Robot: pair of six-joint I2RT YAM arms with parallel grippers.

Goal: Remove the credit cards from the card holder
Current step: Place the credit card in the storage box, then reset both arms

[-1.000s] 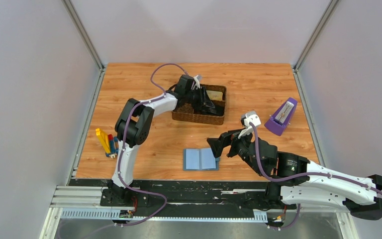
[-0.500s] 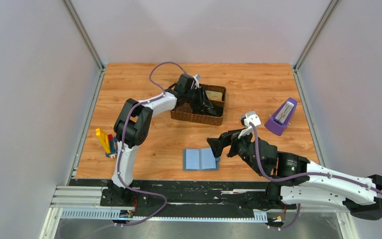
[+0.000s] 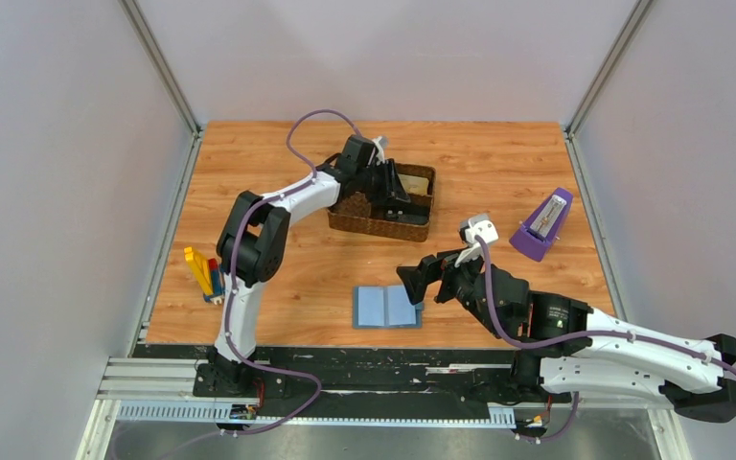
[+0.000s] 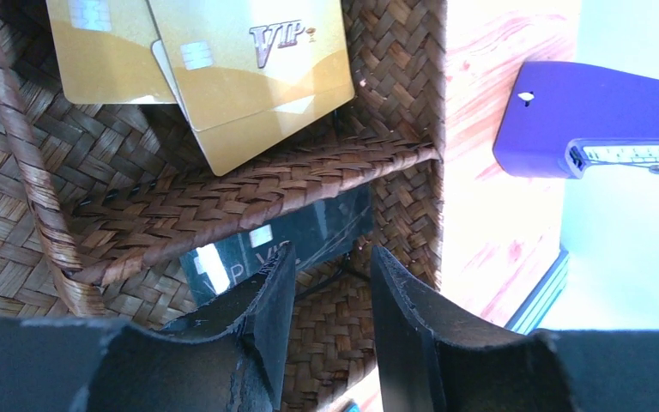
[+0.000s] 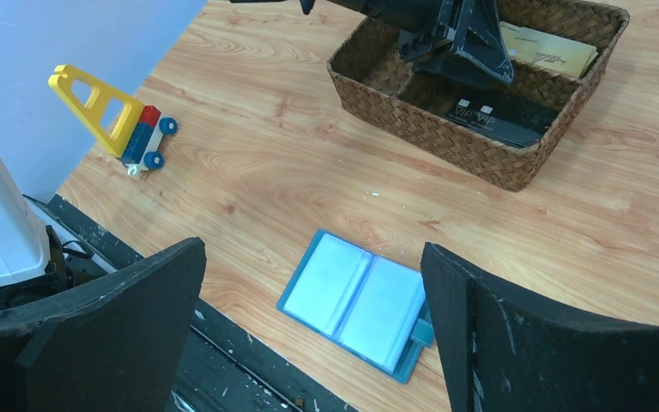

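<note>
Just beyond left gripper (image 4: 330, 262), jaws part-spread, empty: black credit card (image 4: 309, 232) flat in tray (image 4: 249, 176); probably stiff, slick, so pinch an edge. Right gripper (image 5: 313, 249) spread wide.

Both arms are white shells between black joint housings: the left arm (image 3: 287, 198) at centre-left of the top view, the right arm (image 3: 623, 350) along the lower right. A purple cable (image 3: 311, 129) runs along each. The left tool (image 4: 330, 266) and right tool (image 5: 313, 251) have matte black fingers, their edges seemingly scuffed. A small white block (image 3: 480, 230) sits near the right tool.
</note>
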